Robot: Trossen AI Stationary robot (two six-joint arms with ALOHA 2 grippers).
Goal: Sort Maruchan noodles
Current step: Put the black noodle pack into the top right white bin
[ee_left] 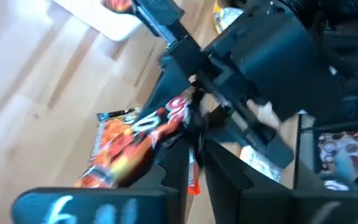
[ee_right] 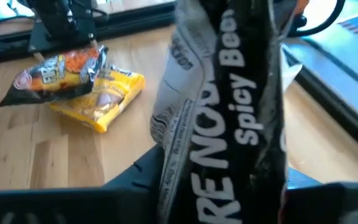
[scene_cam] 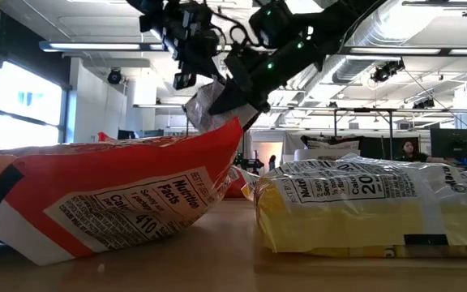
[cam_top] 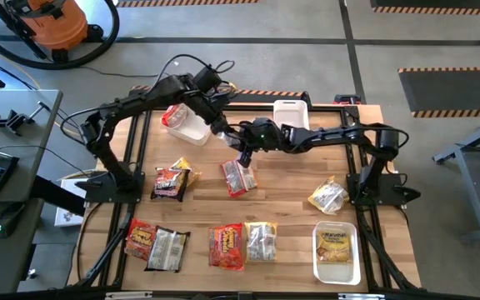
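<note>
Dark spicy-beef noodle packet [cam_top: 239,176] hanging upright mid-worktop, two packets [cam_top: 172,181] stacked at left, four [cam_top: 200,243] in a near row, one [cam_top: 327,197] at right, yellow one [cam_top: 335,242] in near-right bin

Red packet [scene_cam: 104,199] cut off at low view's left edge, right pincer [cam_top: 242,156] tips hidden behind held packet [ee_right: 229,118]

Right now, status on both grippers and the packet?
Right gripper shut on the dark brown-silver crinkly ramen packet, lifted mid-table. Left gripper close beside it, grip unclear. White rectangular plastic bin just behind them.
</note>
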